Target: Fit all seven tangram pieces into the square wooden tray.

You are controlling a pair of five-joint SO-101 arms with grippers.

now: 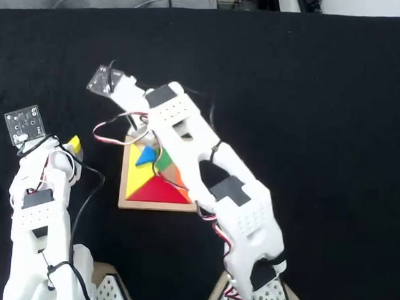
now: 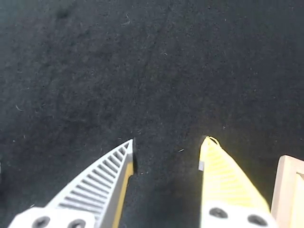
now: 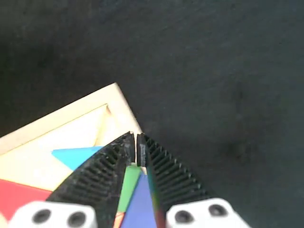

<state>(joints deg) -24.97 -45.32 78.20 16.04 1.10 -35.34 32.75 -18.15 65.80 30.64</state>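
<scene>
Several coloured pieces (image 1: 160, 190) are seated in the tray (image 1: 123, 186) at centre. The right gripper (image 3: 137, 142), closed almost tip to tip with no grasp discernible, is poised over its far corner, where seated pieces could be knocked askew. The left gripper (image 2: 166, 147) is spread, empty, just left.

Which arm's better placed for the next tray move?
Right, likely. The right end effector is shut over a corner of the wooden tray, beside the blue piece; the left end effector hangs open over black cloth off the tray.
</scene>
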